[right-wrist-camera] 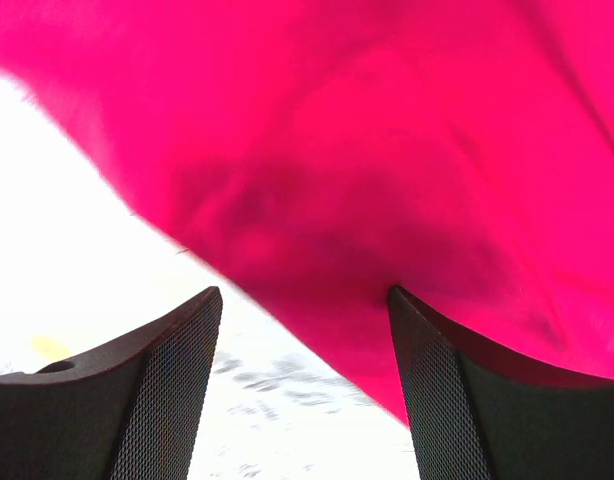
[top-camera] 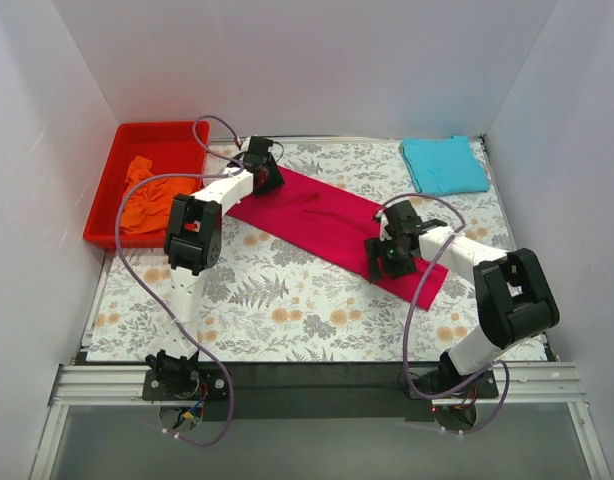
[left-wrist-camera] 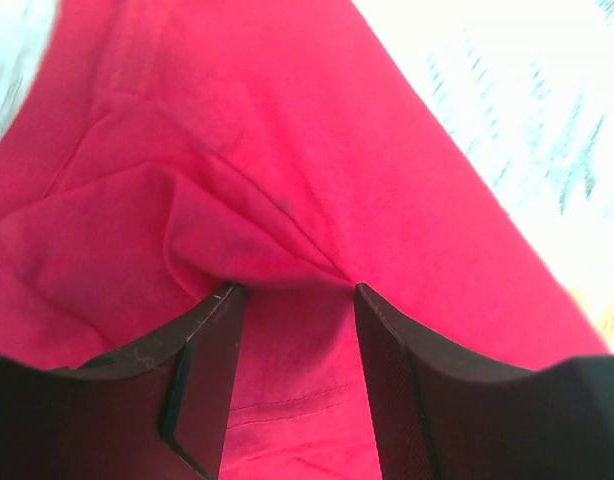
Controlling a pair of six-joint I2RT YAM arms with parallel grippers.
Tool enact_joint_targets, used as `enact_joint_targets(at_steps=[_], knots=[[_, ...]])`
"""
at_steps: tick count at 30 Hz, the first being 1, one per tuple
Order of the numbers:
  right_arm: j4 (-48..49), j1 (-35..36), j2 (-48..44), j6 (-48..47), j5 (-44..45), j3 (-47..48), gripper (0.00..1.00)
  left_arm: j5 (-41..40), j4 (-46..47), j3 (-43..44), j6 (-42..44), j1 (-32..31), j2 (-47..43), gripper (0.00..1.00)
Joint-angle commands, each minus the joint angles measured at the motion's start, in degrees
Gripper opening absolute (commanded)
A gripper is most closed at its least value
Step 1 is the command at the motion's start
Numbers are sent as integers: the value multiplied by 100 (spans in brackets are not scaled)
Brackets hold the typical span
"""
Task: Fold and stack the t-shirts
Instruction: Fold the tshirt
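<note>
The crimson-pink t-shirt [top-camera: 327, 222] lies as a long folded strip running diagonally across the table. My left gripper [top-camera: 265, 176] is at its far left end. In the left wrist view this gripper [left-wrist-camera: 292, 288] is open, its fingertips against a raised fold of the crimson cloth [left-wrist-camera: 337, 150]. My right gripper [top-camera: 383, 262] hangs over the strip's near edge toward its right end. In the right wrist view it [right-wrist-camera: 305, 292] is open, with the crimson hem [right-wrist-camera: 387, 120] just past its tips. A folded turquoise t-shirt [top-camera: 444, 163] lies at the back right. An orange t-shirt [top-camera: 145, 198] sits crumpled in the bin.
A red plastic bin [top-camera: 147, 130] stands at the back left and holds the orange shirt. The floral tablecloth [top-camera: 287, 300] covers the table. White walls close in the left, back and right sides. Purple cables loop off both arms.
</note>
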Motion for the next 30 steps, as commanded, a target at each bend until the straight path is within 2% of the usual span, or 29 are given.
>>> enact_joint_targets(at_steps=[1, 6, 7, 10, 11, 14, 16, 17, 23, 26, 30], knots=[[-982, 951, 545, 184, -1382, -550, 63, 134, -775, 632, 453, 57, 800, 46], [-1026, 1999, 1072, 219, -1769, 28, 63, 529, -828, 1827, 936, 57, 1590, 48], [-1035, 2279, 1308, 193, -1848, 187, 64, 626, -881, 2169, 972, 66, 1679, 53], [-1192, 2667, 1722, 35, -2051, 809, 64, 539, -558, 2270, 1156, 83, 1742, 58], [-1254, 2747, 1784, 0, -2051, 969, 64, 495, -451, 2260, 1191, 92, 1742, 64], [-1491, 2923, 1847, -89, -1894, 1488, 64, 635, -152, 2339, 1236, 180, 1742, 66], [-1684, 2923, 1733, -97, -1631, 1647, 65, 688, -82, 2375, 1201, 189, 1646, 71], [-1772, 2923, 1663, -89, -1177, 1847, 66, 749, -55, 2253, 1183, 189, 1393, 74], [-2063, 2774, 951, 60, 73, 1973, 68, 391, 349, 1023, 578, 93, -267, 77], [-2063, 2590, 573, 78, 409, 1806, 68, 30, 314, 381, 287, -74, -779, 77], [-2046, 2317, 326, 35, 392, 1438, 67, -506, 174, -436, -64, -347, -1421, 74]])
